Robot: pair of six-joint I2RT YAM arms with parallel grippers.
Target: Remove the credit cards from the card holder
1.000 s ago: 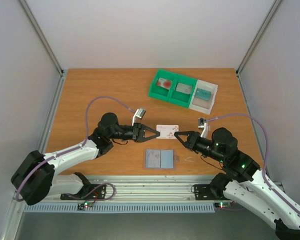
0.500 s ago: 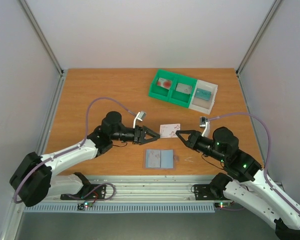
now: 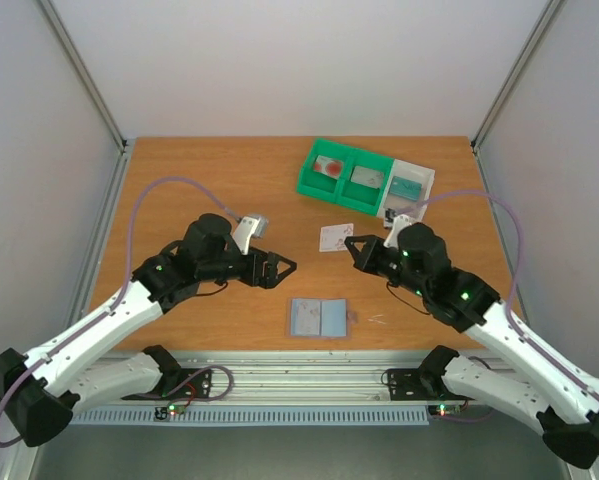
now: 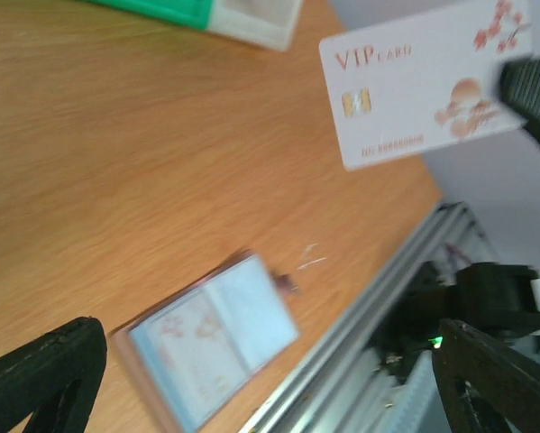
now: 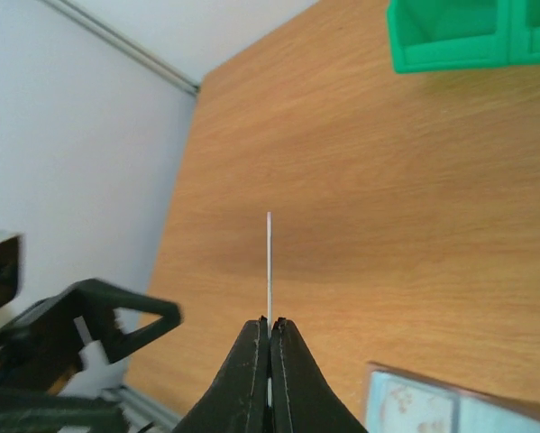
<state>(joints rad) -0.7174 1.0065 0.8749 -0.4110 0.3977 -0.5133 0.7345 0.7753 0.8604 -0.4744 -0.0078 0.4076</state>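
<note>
Right gripper (image 3: 353, 246) clamped on white card (image 3: 334, 237) by its edge, held aloft. Left gripper (image 3: 282, 268) gapes empty, near the card. Wallet (image 3: 319, 318) lies open between them.

We record one white card (image 3: 335, 237), printed "VIP CARD", gripped at one end by the right pincer (image 3: 350, 243), above the counter (image 3: 199, 180). The blue-grey holder (image 3: 319, 318) lies open, flat, near the counter's front edge.

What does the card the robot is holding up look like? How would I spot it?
Find the green and white tray at the table's far side. Just nearer than it, the right gripper pinches a card in the air. It is whitish and says VIP.
</note>
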